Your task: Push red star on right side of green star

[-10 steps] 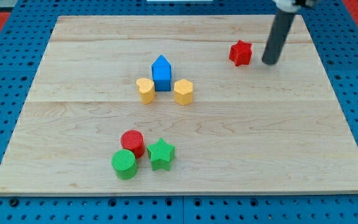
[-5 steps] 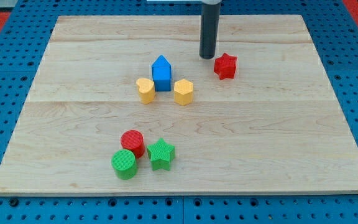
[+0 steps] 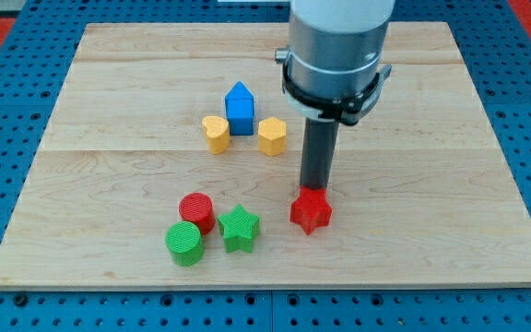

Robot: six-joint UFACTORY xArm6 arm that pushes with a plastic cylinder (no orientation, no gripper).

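Observation:
The red star lies on the wooden board at lower centre, to the right of the green star with a gap of about a block's width between them. My tip stands just above the red star's top edge, touching it or nearly so. The rod rises from there to the grey arm body at the view's top. The green star sits beside a red cylinder and a green cylinder.
A blue house-shaped block stands at upper centre, flanked by a yellow heart on its left and a yellow hexagon on its right. The wooden board lies on a blue perforated base.
The red star has been pushed from the upper right down to lower centre, near the green star. My tip moved left over it, then toward the viewer behind it.

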